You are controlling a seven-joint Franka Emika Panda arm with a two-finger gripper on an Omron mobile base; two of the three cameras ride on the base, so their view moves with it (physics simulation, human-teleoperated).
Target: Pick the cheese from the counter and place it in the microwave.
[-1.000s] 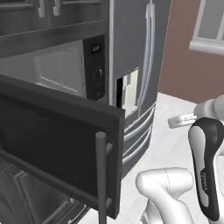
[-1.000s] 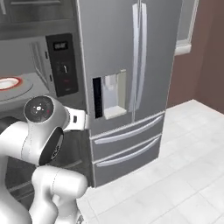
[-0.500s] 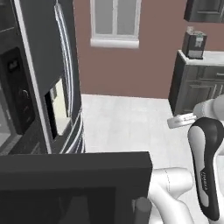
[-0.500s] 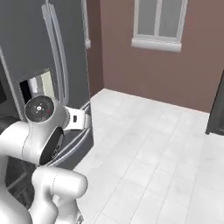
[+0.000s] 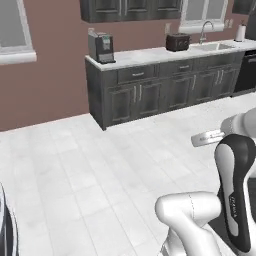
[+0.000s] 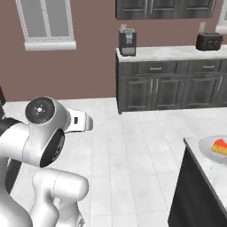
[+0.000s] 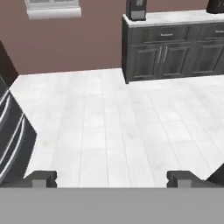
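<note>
The cheese [image 6: 220,146], a small orange-and-yellow wedge, lies on a pale plate [image 6: 205,144] on the near counter [image 6: 200,162], at the right edge of the right base view. My gripper [image 7: 111,179] is open with nothing between its fingertips [image 7: 42,177]. It points out over bare white floor tiles, well away from the cheese. My white arm [image 6: 44,133] stands folded at the lower left of the right base view. The microwave is out of view.
A far counter [image 5: 165,55] over dark cabinets runs along the back wall, carrying a coffee machine [image 5: 101,47], a toaster [image 5: 178,42] and a sink tap [image 5: 205,32]. The fridge's edge [image 7: 11,131] shows at the hand view's left. Tiled floor [image 5: 100,165] lies between.
The whole picture has swung, so the base has turned. The microwave and fridge have slid off to the left, and the far counter and the cheese have come into view. The gripper stays open.
</note>
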